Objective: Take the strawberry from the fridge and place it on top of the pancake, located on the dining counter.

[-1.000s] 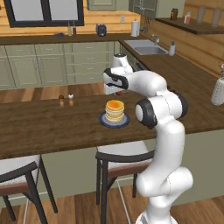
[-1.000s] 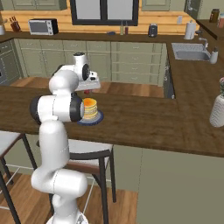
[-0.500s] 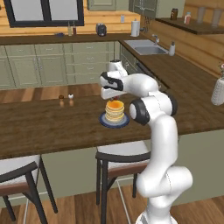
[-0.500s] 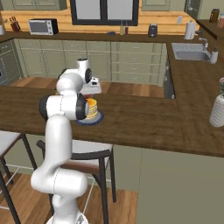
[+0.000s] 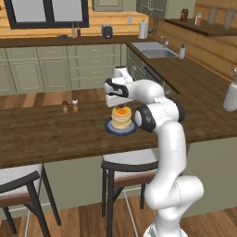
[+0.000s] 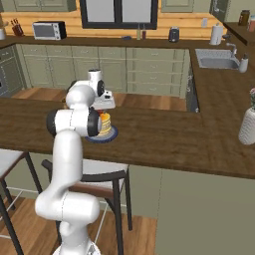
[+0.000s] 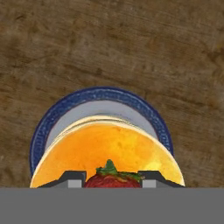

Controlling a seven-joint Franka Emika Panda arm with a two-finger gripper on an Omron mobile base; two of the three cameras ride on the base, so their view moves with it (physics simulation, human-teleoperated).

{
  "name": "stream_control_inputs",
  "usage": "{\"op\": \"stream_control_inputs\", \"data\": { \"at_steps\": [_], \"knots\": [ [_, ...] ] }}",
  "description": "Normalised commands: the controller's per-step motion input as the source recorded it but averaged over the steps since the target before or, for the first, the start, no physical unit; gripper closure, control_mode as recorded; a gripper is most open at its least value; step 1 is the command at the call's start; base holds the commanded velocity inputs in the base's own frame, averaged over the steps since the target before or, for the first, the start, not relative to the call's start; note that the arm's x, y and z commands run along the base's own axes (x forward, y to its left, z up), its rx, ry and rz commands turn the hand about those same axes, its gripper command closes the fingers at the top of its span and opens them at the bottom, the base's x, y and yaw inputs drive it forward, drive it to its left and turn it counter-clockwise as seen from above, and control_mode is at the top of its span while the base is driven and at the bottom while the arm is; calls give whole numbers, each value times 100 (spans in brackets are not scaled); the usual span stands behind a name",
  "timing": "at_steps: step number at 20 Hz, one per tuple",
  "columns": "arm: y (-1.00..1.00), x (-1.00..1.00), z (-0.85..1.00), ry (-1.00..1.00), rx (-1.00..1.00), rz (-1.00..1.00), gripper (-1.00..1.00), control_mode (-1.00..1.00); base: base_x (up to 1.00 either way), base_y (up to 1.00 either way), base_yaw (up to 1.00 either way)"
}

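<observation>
The gripper [image 7: 113,180] is closed on the strawberry [image 7: 113,180], red with a green leafy cap, pinched between both fingertips [image 7: 74,178]. Directly beneath sits the pancake [image 7: 105,151], a golden stack on a blue-rimmed plate [image 7: 78,103]. The plate rests on the dark-brown dining counter [image 5: 51,134], with the arm bent down over it. Beyond, a sink [image 5: 155,52] is set in the green-cabinet worktop.

Dark-brown wood counter [image 5: 55,134] carries a blue-rimmed plate [image 7: 94,98] with the pancake [image 5: 121,117] stack on it. Two small items [image 5: 70,102], too small to identify, sit at the plate's 9 o'clock in the left base view, close together.
</observation>
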Motion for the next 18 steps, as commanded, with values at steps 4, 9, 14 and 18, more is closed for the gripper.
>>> {"op": "stream_control_inputs", "data": {
  "at_steps": [4,9,14,18],
  "knots": [
    [0,0,-29,4,0,0,100,-100,0,0,0],
    [0,0,-26,2,0,0,100,-100,0,0,0],
    [0,-2,-22,0,0,0,-100,-100,0,0,0],
    [-7,-21,-1,-3,0,0,-100,-100,0,0,0]
  ]
}}
